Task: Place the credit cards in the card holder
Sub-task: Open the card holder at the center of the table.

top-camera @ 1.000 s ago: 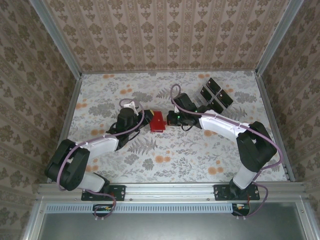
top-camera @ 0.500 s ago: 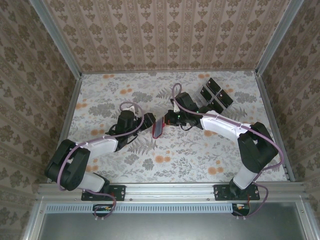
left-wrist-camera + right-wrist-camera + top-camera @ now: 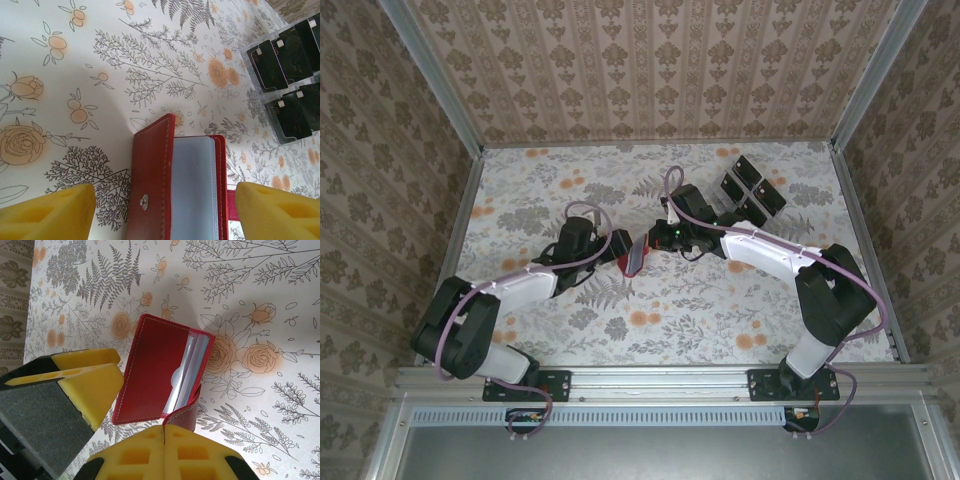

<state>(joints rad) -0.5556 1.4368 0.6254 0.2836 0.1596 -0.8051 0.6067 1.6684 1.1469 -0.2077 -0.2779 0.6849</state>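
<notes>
On the flower-printed white table (image 3: 720,310), the left gripper (image 3: 618,245) reaches in from the left of the middle. Its yellow foam fingers (image 3: 50,212) are spread wide, one on each side of the small flat red folding card holder (image 3: 152,185) and apart from it. The card holder (image 3: 635,258) is held up in the air over the middle of the table, partly open. A small metal snap stud (image 3: 144,201) shows on its left cover, and pale clear inner sleeves (image 3: 192,190) show between the covers. Just right of it, the right gripper (image 3: 655,240) comes in from the right with its yellow fingers (image 3: 90,382) drawn close, pinching the card holder (image 3: 155,370) by its near edge, where a red flap meets the lower finger. Farther right and toward the far side, well apart from the card holder, the thin near-black rectangular credit cards (image 3: 267,65) lie flat in rows in a clear plastic tray (image 3: 272,97).
</notes>
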